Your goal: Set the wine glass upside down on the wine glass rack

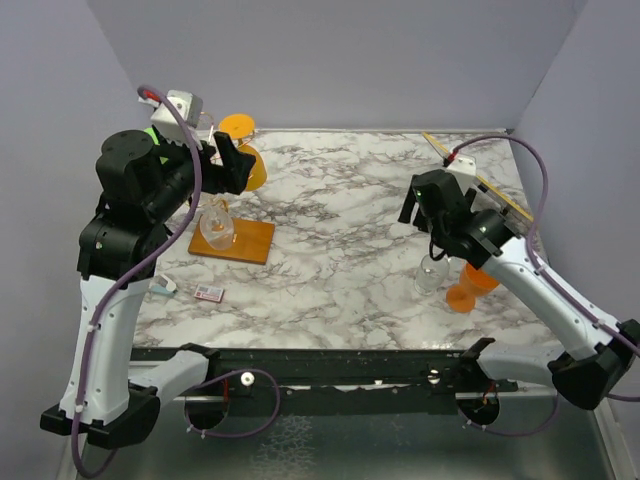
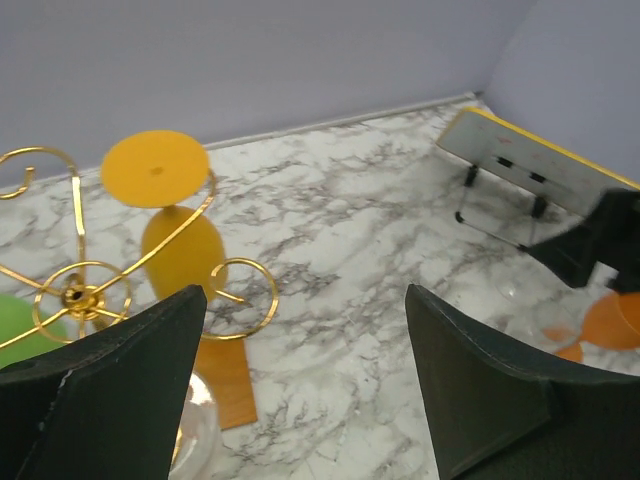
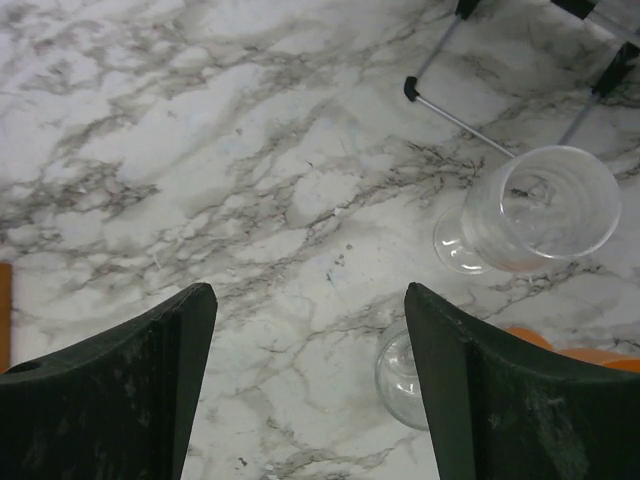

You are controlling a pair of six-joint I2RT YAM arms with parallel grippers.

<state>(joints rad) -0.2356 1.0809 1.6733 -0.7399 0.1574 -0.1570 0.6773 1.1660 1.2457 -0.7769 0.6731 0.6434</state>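
While both claws stood wide open and empty, the wine glass (image 3: 545, 205) was upright on the counter (image 3: 250, 150), ahead and right of the right claw (image 3: 308, 295). A second clear glass (image 3: 403, 382) sat close by that claw's right finger. Judged light, rigid, slick, brittle, top-heavy: take the stem, gentle squeeze. The wine glass rack (image 2: 80, 295) sat below-left of the left claw (image 2: 305, 295), with an orange glass (image 2: 160, 175) inverted on it.

In the left wrist view, a finger (image 2: 100, 390) hides most of the clear wine glass (image 2: 198, 425) at seven o'clock; a green shape (image 2: 20, 322) is cropped at nine.
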